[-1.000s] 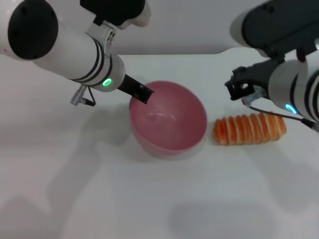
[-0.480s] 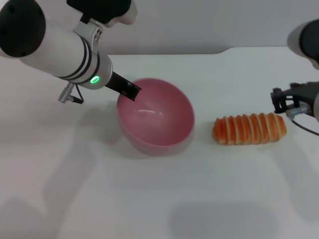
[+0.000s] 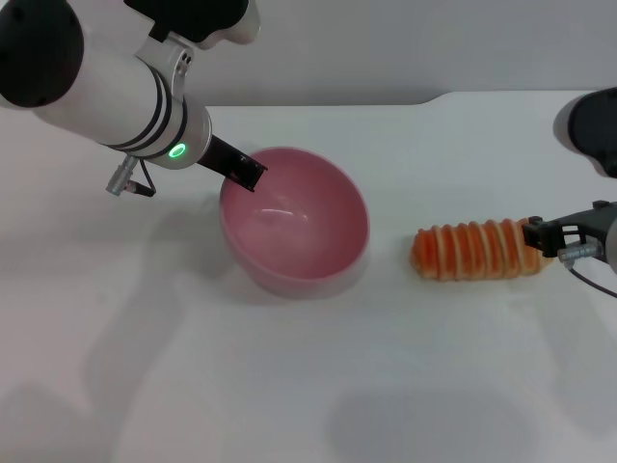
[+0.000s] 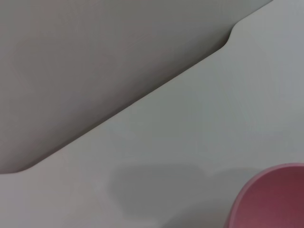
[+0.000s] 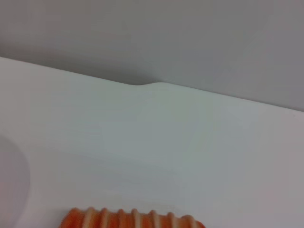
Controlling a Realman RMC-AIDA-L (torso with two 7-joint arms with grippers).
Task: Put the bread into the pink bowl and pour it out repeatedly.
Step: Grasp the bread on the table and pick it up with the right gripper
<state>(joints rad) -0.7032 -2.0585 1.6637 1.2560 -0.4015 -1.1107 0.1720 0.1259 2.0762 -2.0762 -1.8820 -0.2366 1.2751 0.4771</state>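
Observation:
The pink bowl (image 3: 294, 224) sits left of the table's middle, tilted a little and empty; its edge also shows in the left wrist view (image 4: 274, 199). My left gripper (image 3: 245, 172) is shut on the bowl's far left rim. The bread (image 3: 474, 251), an orange and cream striped loaf, lies on the table to the right of the bowl, apart from it. Its top shows in the right wrist view (image 5: 133, 219). My right gripper (image 3: 551, 237) is well above the bread's right end.
The white table (image 3: 289, 386) ends at a back edge (image 3: 386, 100) with a step in it behind the bread, and a grey wall lies beyond. Nothing else stands on the table.
My left gripper has drawn the bowl leftward, away from the bread. My right gripper has swung right and come down from behind the loaf to above its right end. The bread has not moved.

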